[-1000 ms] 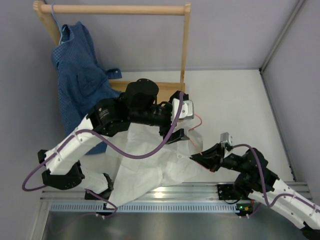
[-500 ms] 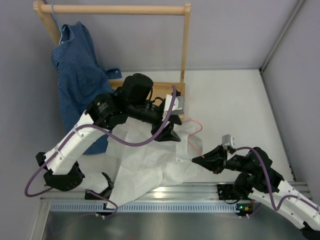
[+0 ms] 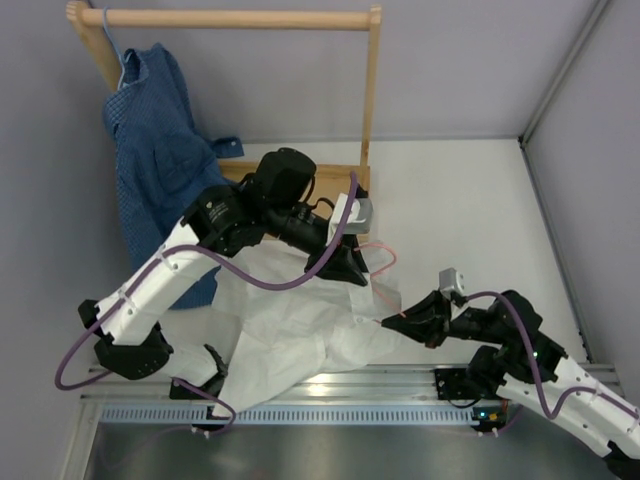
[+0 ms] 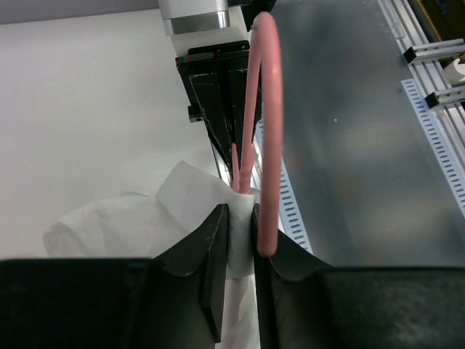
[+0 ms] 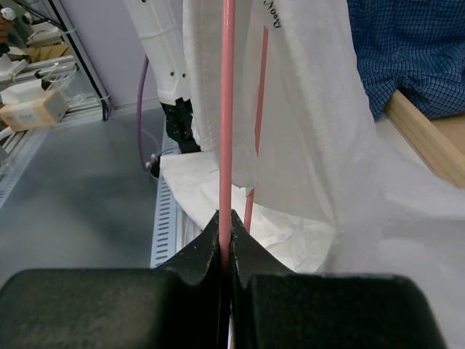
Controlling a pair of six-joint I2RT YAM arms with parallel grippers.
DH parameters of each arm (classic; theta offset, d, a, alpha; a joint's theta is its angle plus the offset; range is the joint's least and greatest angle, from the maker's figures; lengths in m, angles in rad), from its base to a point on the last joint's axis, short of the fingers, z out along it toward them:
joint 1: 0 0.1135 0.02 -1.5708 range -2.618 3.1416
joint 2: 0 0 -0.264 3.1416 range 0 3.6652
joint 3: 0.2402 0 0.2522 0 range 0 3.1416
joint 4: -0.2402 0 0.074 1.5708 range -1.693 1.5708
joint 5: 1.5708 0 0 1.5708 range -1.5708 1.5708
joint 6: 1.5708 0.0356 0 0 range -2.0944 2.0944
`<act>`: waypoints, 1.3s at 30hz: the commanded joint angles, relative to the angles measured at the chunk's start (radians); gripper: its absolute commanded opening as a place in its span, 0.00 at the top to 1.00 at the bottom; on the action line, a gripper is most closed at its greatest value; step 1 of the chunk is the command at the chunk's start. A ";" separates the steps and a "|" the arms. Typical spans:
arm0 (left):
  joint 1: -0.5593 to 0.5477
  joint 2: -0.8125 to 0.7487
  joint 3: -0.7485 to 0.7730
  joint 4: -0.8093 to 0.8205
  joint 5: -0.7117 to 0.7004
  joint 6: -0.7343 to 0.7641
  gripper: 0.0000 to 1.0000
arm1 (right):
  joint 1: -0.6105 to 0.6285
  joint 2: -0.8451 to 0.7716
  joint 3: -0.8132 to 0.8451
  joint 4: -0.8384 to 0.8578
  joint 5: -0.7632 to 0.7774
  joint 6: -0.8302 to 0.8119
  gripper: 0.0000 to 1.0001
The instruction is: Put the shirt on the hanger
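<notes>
The left gripper (image 4: 239, 243) is clenched on a fold of the white shirt (image 3: 290, 335), with the cloth pinched between its two fingers (image 4: 207, 262). The pink wire of the hanger (image 4: 266, 109) curves down just beside that fold and touches the inner edge of one finger. The right gripper (image 5: 226, 231) is closed tight on a straight run of the same wire, which rises from between its fingertips. Right next to it the shirt hangs down, and a second run of wire shows through the thin cloth. From above, most of the shirt lies crumpled on the table (image 3: 470, 200) by the near edge, left of the middle, with one part lifted up to the left gripper. The hanger is held between the two grippers toward the middle of the table, with a loop and a straight run of it showing outside the cloth. A blue checked shirt (image 3: 150, 160) hangs from a wooden rack (image 3: 240, 18) at the far left corner.
</notes>
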 commanded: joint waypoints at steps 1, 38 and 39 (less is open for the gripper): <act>-0.001 -0.003 -0.021 0.002 0.068 0.024 0.78 | 0.010 0.008 0.082 0.104 -0.021 -0.023 1.00; 0.000 -0.361 -0.374 0.519 -0.734 -0.337 1.00 | 0.010 -0.118 -0.033 -0.115 0.567 0.384 0.13; 0.002 -0.368 -0.381 0.534 -0.761 -0.341 1.00 | 0.010 -0.106 -0.044 -0.048 0.552 0.394 0.16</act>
